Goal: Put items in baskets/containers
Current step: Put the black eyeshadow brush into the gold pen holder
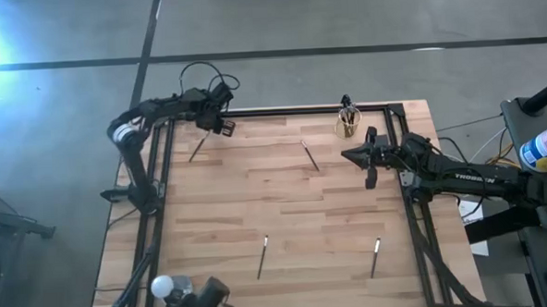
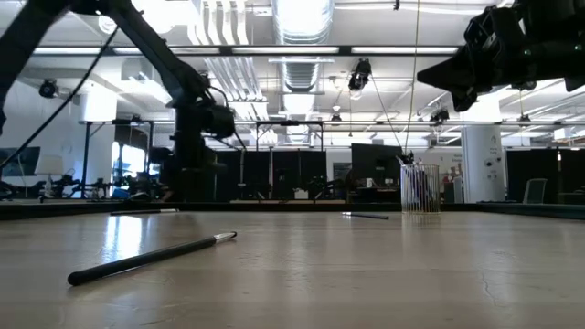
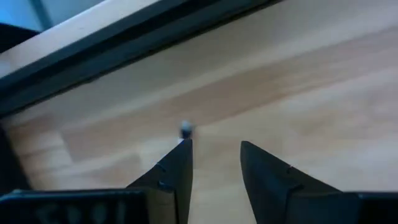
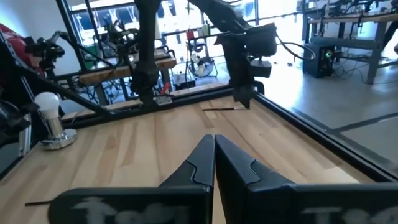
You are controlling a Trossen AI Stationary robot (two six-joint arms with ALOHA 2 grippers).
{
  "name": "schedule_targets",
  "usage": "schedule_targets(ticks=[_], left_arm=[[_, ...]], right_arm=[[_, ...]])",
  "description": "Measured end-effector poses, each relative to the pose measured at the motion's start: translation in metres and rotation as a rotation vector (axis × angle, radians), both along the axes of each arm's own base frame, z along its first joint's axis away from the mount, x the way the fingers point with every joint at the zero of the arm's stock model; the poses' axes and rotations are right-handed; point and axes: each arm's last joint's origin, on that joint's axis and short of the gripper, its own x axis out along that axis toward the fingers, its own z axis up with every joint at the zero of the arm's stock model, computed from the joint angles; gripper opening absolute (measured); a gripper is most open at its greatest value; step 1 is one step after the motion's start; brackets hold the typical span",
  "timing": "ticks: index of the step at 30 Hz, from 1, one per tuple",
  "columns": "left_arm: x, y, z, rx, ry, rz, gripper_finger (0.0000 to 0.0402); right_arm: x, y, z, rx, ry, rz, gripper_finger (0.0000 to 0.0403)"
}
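Observation:
Several thin dark sticks with silvery tips lie flat on the wooden table: one near the far left (image 1: 197,148), one far centre (image 1: 309,155), two near the front (image 1: 261,256) (image 1: 375,256). The amber cup (image 1: 348,122) stands at the far right edge with sticks upright in it. My left gripper (image 1: 215,128) is open and low beside the far-left stick, whose silvery tip (image 3: 185,129) shows just past one fingertip (image 3: 181,152). My right gripper (image 1: 349,155) is shut and empty, raised above the table near the cup (image 2: 419,189). My left gripper (image 3: 214,149) comes down on the far-left stick from above. One finger hides the stick's shaft, so I cannot tell whether it touches the stick.
A white bulb (image 1: 164,286) stands at the table's near left corner, also seen as a bulb (image 4: 50,118) in the right wrist view. A black frame (image 1: 281,111) runs along the table's far and side edges. A blue bottle (image 1: 546,146) sits off the table to the right.

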Motion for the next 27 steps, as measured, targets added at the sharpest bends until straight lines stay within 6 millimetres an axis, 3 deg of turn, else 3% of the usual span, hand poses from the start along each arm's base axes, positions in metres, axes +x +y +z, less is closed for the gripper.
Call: schedule_targets(ticks=[7, 17, 27], left_arm=[[0.002, 0.02, -0.013, -0.027, 0.062, 0.004, 0.0126], [-0.005, 0.023, -0.019, -0.06, 0.087, -0.023, 0.0122], [-0.008, 0.014, -0.029, -0.176, 0.05, -0.071, 0.0026]], right_arm=[[0.0, 0.001, -0.003, 0.013, 0.009, 0.007, 0.0008], [0.0, 0.001, -0.005, -0.007, 0.017, 0.007, 0.0008], [0.0, 0.001, -0.005, -0.006, 0.018, 0.007, 0.0008]])
